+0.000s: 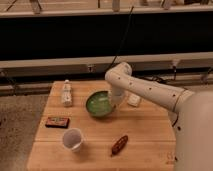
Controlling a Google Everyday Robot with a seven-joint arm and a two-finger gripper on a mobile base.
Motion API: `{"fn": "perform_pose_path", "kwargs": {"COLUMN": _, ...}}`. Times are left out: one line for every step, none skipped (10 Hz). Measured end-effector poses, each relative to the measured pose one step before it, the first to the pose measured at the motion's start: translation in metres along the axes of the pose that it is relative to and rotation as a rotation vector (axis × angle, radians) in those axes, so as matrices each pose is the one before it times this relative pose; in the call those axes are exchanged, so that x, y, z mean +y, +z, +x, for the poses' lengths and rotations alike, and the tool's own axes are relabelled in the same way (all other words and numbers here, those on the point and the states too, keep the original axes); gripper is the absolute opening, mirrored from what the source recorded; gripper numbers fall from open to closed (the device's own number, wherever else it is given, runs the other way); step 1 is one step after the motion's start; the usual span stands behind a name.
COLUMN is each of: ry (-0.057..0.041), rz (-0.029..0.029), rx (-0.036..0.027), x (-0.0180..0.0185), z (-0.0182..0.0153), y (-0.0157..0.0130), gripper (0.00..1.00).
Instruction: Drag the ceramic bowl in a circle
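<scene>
The ceramic bowl (99,104) is round, shallow and green, and it sits on the wooden table (150,135) near the middle of its far half. My white arm reaches in from the right, bends at the elbow and comes down onto the bowl. My gripper (114,101) is at the bowl's right rim, touching it or just inside it. The gripper's tip is hidden behind the wrist and the rim.
A small pale bottle (66,93) stands left of the bowl. A dark flat packet (57,121) lies at the left edge. A translucent plastic cup (73,139) and a brown oblong item (119,145) are near the front. A white object (133,100) sits behind the arm.
</scene>
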Motion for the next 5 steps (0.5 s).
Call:
{"fn": "perform_pose_path", "kwargs": {"ry": 0.01216, "rz": -0.00239, "rx": 0.00003, "x": 0.00209, "z": 0.00496, "y": 0.00023, "gripper": 0.01}}
{"fn": "perform_pose_path", "kwargs": {"ry": 0.00425, "rz": -0.00052, "rx": -0.00243, "x": -0.00116, "z": 0.00099, "y": -0.00002, "gripper": 0.01}}
{"fn": "perform_pose_path", "kwargs": {"ry": 0.00276, "rz": 0.00201, "rx": -0.0018, "x": -0.00271, "z": 0.00085, "y": 0.00014, "gripper": 0.01}}
{"fn": "perform_pose_path", "kwargs": {"ry": 0.00568, "rz": 0.00079, "rx": -0.00146, "x": 0.0001, "z": 0.00058, "y": 0.00031, "gripper": 0.01}}
{"fn": "perform_pose_path", "kwargs": {"ry": 0.00784, "rz": -0.00032, "rx": -0.00139, "x": 0.00043, "z": 0.00172, "y": 0.0002, "gripper": 0.01}}
